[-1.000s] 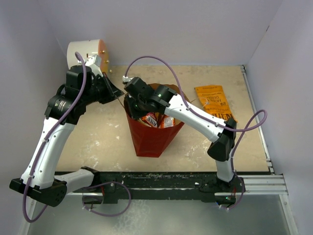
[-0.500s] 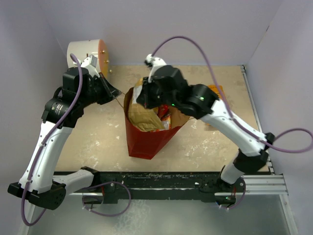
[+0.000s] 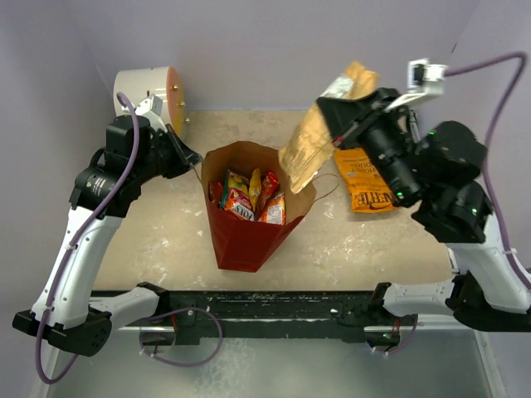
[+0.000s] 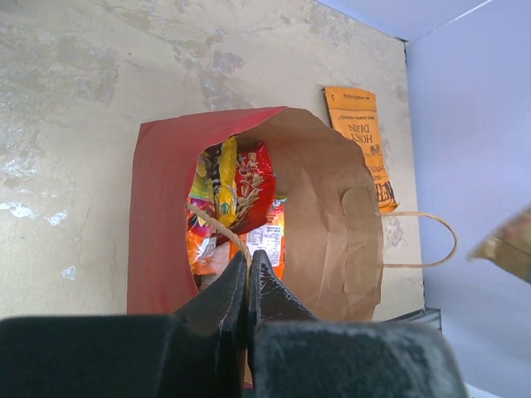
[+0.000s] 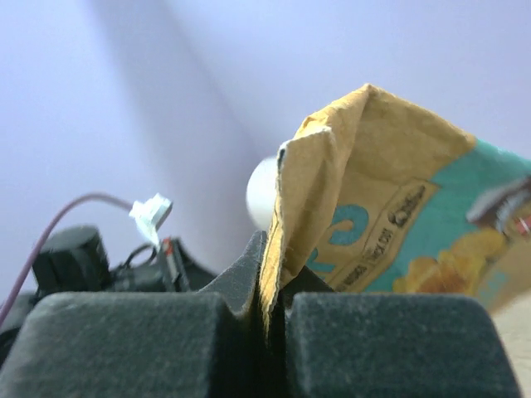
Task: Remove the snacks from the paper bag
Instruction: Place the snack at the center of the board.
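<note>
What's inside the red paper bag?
Bright snack packets, red, yellow and orange, stand packed together in the paper bag. Whatever lies under them at the bottom is covered, and the bag's walls hide their lower halves.

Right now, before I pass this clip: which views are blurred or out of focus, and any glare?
Top view: even light, no strong glare, bag and snacks sharp, the held packet slightly soft. Left wrist: left tool a dark blurred foreground, bag interior crisp. Right wrist: right tool blurred up close, packet print legible, background defocused.
</note>
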Robot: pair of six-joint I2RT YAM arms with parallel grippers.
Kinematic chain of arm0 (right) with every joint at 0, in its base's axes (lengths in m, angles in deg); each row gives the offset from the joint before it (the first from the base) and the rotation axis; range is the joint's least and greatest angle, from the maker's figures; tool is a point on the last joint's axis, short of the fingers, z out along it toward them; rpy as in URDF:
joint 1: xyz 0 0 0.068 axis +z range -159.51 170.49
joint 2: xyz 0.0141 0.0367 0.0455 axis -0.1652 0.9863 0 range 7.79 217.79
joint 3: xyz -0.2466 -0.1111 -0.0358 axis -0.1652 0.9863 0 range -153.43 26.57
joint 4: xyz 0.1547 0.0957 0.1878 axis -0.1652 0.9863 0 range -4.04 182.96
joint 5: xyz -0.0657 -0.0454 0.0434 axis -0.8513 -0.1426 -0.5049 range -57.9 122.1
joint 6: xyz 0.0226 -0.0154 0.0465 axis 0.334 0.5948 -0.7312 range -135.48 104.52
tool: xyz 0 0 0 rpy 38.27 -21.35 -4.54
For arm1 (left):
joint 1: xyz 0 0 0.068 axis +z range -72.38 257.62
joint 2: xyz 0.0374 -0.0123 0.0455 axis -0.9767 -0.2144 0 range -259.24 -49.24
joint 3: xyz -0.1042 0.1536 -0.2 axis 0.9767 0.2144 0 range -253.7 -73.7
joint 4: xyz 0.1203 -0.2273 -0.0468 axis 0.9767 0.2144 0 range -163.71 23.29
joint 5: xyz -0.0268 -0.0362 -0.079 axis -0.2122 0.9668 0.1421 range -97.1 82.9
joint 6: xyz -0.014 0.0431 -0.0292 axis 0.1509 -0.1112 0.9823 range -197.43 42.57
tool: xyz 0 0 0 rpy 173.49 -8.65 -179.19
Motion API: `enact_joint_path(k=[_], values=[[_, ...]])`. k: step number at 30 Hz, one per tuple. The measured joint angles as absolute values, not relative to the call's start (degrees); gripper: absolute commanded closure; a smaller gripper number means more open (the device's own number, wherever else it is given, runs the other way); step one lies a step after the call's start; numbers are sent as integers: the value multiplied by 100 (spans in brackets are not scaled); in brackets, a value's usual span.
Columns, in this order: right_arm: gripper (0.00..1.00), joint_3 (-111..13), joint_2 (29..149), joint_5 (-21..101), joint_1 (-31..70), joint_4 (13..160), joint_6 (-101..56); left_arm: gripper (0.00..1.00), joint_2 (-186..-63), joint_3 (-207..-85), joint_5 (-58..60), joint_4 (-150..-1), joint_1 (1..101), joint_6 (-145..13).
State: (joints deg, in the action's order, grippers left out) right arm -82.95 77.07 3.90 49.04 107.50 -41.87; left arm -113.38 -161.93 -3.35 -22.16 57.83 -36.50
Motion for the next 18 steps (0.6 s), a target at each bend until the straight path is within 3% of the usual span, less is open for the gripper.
enact_joint_path(k=[6, 18], values=[[100, -8028, 7053, -1219, 4904, 10027, -3125, 100, -11340, -16193, -333, -2213, 5783, -3650], [100, -5667, 5742, -4021, 4899, 8486, -1077, 100, -11423, -16193, -331, -2213, 5783, -3650]])
